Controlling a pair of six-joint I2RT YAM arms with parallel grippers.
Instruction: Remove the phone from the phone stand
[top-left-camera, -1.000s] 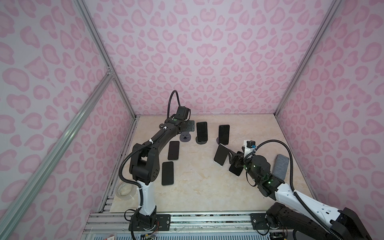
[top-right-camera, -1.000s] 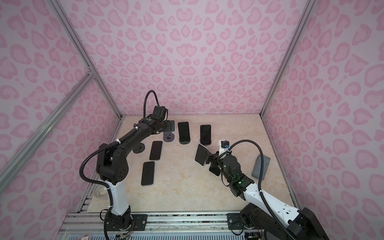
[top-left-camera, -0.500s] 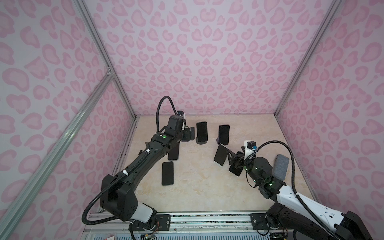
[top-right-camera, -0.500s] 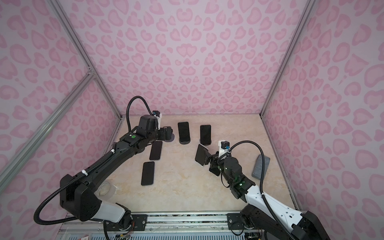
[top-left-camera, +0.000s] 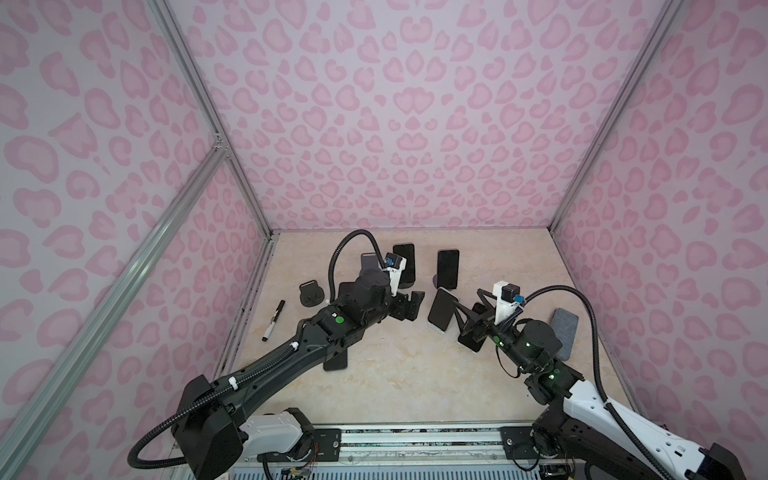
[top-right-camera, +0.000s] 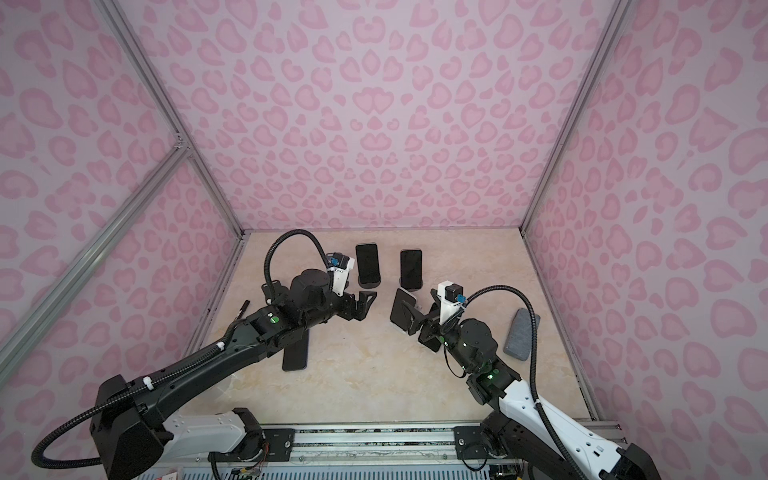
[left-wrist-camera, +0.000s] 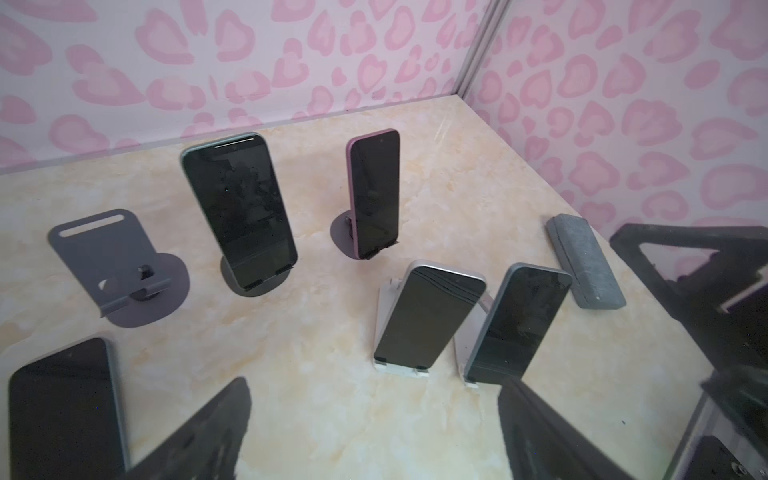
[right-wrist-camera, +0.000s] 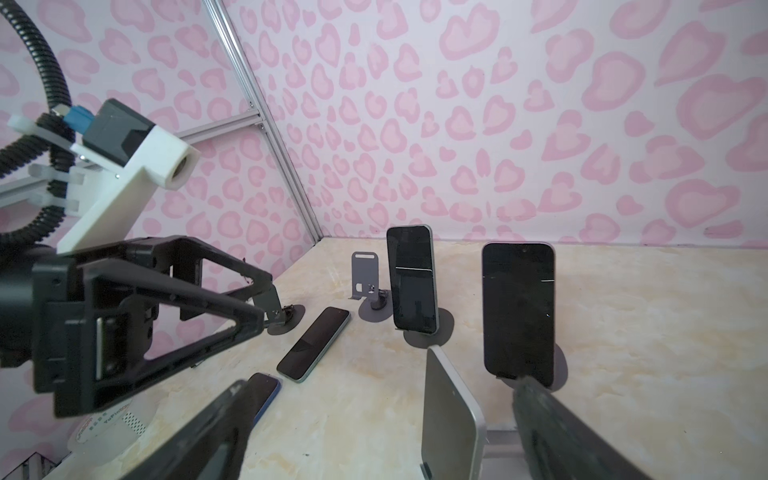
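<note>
Left gripper (top-left-camera: 413, 306) hangs above the beige marble-look tabletop (top-left-camera: 395, 374), its black fingers (left-wrist-camera: 199, 432) spread wide with nothing between them. The left arm (top-left-camera: 291, 361) goes out left from the base rail (top-left-camera: 415, 436), folds sharply at the elbow and comes back toward the middle, wrist turned so the fingers point across at the right gripper (top-left-camera: 466, 305). Ahead of the left fingertips, between the two grippers, the black-screened phone with a silver rim (left-wrist-camera: 428, 316) leans back on its white folding phone stand (left-wrist-camera: 383, 316); beside it, nearer the right gripper, a second dark phone with a blue-grey rim (left-wrist-camera: 515, 324) stands propped the same way. The right arm (top-left-camera: 536, 349) rises from the rail, folds at the elbow and reaches in high behind those two phones, its fingers wide apart. In the right wrist view a rounded silver back (right-wrist-camera: 453, 415) rises between them, clear of both; which of the two phones it belongs to I cannot tell. Under the left forearm a flat black phone (top-left-camera: 334, 361) lies on the tabletop. Beyond the left gripper a large black phone (left-wrist-camera: 241, 212) on a round grey base (left-wrist-camera: 257, 291) and a purple-rimmed phone (left-wrist-camera: 374, 191) stand upright, an empty grey metal stand (left-wrist-camera: 104, 249) alongside
</note>
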